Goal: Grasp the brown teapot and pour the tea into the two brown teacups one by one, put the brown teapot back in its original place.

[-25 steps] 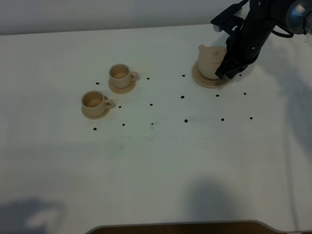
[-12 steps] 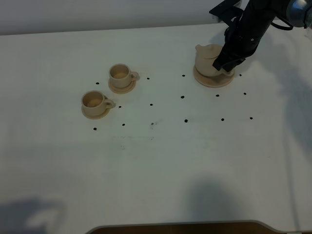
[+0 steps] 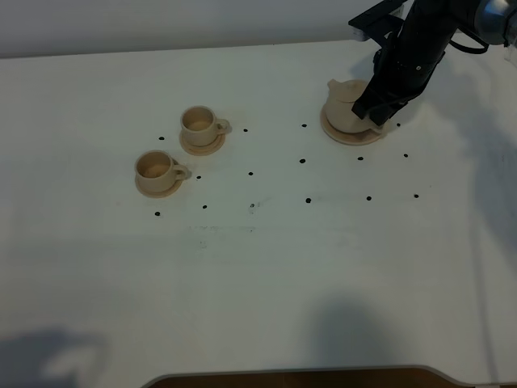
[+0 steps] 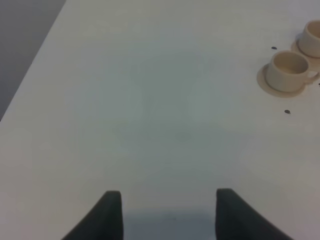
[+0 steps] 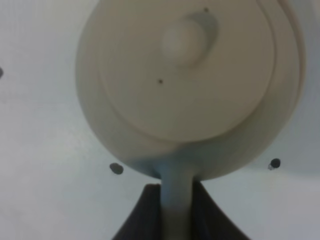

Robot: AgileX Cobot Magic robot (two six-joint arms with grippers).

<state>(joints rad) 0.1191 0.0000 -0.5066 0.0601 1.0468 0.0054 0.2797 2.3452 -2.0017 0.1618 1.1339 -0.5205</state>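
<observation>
Right tool (image 5: 176,194) clamped on brown teapot (image 3: 342,109) handle; teapot slightly lower over saucer (image 3: 349,135) than before.

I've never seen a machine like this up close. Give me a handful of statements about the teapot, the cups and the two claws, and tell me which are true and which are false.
1. The handle of the brown teapot is clamped in the right gripper. True.
2. In the high view, the two teacups stand to the left of the teapot. True.
3. The teacups lie tipped over. False: each stands upright on its own saucer.
4. The teapot's lid is off. False: the knobbed lid is on.
5. The left gripper holds a teacup. False: it is open and empty over the table.
</observation>
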